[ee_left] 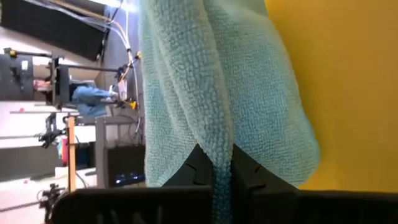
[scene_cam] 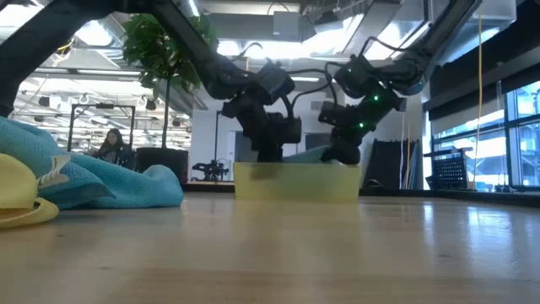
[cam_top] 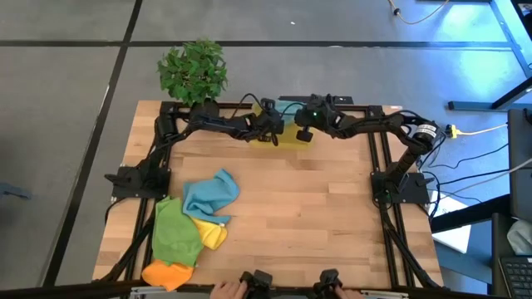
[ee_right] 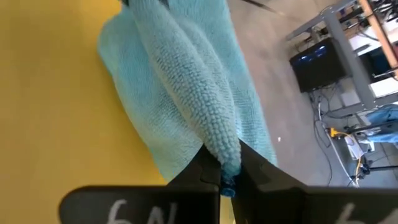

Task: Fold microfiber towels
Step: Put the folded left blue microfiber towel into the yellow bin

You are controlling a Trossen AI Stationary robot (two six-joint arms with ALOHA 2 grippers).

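Observation:
A light teal microfiber towel [ee_left: 211, 81] hangs bunched over the translucent yellow bin [cam_top: 288, 138] at the table's far edge. My left gripper [cam_top: 273, 131] and my right gripper [cam_top: 304, 133] stand close together above the bin, each shut on this towel. In the low view the towel [scene_cam: 308, 154] shows just above the bin's rim [scene_cam: 295, 169], between the two grippers. Near the left front a teal-blue towel [cam_top: 212, 197], a green one [cam_top: 174, 232], a yellow one [cam_top: 213, 236] and an orange one [cam_top: 166, 272] lie in a loose, overlapping pile on the wood. My left gripper pinches a bunched fold of the teal towel [ee_left: 221, 168] between its two fingers [ee_left: 198, 167]. It slants down at the towel from the table's left. The cloth hangs in thick folds beyond the fingertips, over the bin. My right gripper pinches a rolled fold of the same towel [ee_right: 225, 155] between its fingertips [ee_right: 200, 167]. It slants down from the table's right. The towel runs away from the fingers in several soft ridges, above the bin's yellow wall [ee_right: 56, 118].
A potted plant [cam_top: 193, 71] stands at the far left corner. Black arm bases and rails run along both table sides [cam_top: 133, 178] [cam_top: 399, 184]. A person's hands [cam_top: 224, 289] show at the near edge. Bare wood lies in the middle and right [cam_top: 316, 216].

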